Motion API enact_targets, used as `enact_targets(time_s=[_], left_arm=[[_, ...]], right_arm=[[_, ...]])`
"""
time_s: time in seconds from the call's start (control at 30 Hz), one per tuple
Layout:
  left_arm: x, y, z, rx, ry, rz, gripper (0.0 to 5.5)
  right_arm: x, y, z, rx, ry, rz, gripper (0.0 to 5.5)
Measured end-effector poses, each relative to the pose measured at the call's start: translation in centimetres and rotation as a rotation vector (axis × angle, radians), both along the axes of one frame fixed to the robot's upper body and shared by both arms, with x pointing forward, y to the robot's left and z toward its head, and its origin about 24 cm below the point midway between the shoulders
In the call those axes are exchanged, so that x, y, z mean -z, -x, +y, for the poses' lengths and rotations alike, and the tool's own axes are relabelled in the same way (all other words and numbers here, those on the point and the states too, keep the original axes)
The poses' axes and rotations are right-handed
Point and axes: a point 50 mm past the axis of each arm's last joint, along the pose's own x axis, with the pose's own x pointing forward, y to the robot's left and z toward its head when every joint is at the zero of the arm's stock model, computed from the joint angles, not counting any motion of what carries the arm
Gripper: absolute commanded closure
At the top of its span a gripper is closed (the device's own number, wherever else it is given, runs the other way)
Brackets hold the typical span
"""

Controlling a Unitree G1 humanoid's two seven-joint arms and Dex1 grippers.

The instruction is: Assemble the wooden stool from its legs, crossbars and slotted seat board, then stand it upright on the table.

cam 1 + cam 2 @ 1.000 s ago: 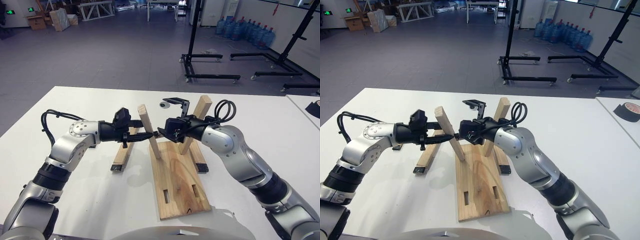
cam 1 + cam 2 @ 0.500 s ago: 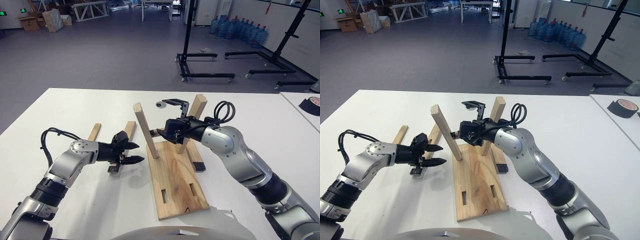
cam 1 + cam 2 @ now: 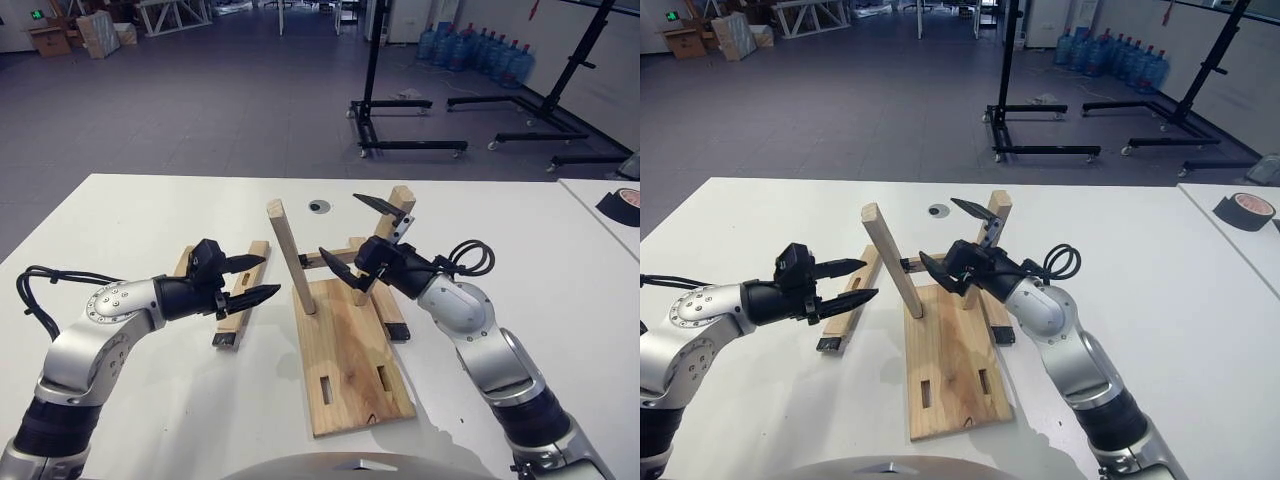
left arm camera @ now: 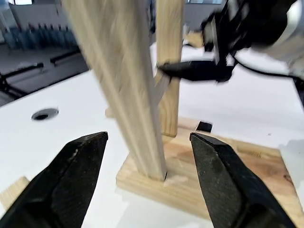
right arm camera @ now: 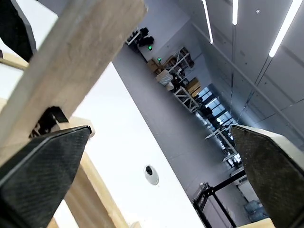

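1. From the head views, the flat pale wooden seat board with rectangular slots lies on the white table. Two legs rise from its far end. The left slanted wooden leg and the right slanted wooden leg are joined by a short wooden crossbar.
2. A second pale wooden leg frame lies flat, left of the board.
3. The left gripper hangs over that frame with its jaws parted and nothing between them.
4. The right gripper is spread very wide and also grips nothing. One finger is up near the top of the right leg, the other down by the crossbar.
5. The left wrist view adds what the head views do not. Between its own black fingers I look straight at the foot of the left leg, seated in the board's edge. One finger of the right gripper shows beyond it, against the farther leg.
6. The right wrist view has a wooden leg at the upper left, beyond its left dark pad. I cannot tell whether either pad touches it. A round hole in the tabletop shows beyond.
7. Compared with half a second ago, the right arm has drawn back and its elbow sits lower. The left gripper has moved from beside the frame's near end to over its middle. A second ago, both grippers met at the left leg, which now stands unheld.
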Motion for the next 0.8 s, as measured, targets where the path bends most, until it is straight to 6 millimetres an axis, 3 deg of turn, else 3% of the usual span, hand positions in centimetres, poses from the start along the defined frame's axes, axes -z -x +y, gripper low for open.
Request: enact_targets(time_s=[0.17, 0.43, 0.53, 0.6, 0.73, 0.8], left_arm=[[-0.2, -0.3, -0.3, -0.054, 0.029, -0.008, 2.33], [-1.3, -1.3, -1.0, -0.118, 0.078, -0.059, 2.33], [-1.8, -1.6, -1.4, -0.119, 0.094, -0.084, 2.33], [-2.1, -1.7, -1.6, -0.115, 0.101, -0.095, 2.33], [-2.6, -2.3, -2.2, -0.103, 0.113, -0.114, 2.33], [-2.5, -2.6, -2.3, -0.109, 0.111, -0.106, 2.33]], right_arm=[[-0.2, 0.2, -0.1, -0.040, 0.015, -0.020, 0.10], [-3.2, -1.2, -2.2, 0.100, -0.156, -0.100, 0.10], [-3.5, -1.6, -1.8, 0.117, -0.139, -0.121, 0.10], [-3.0, -1.8, -0.8, 0.109, -0.083, -0.129, 0.10], [0.4, -2.4, 1.3, 0.064, 0.121, -0.041, 0.10], [0.5, -2.8, 1.8, 0.030, 0.245, -0.056, 0.10]])
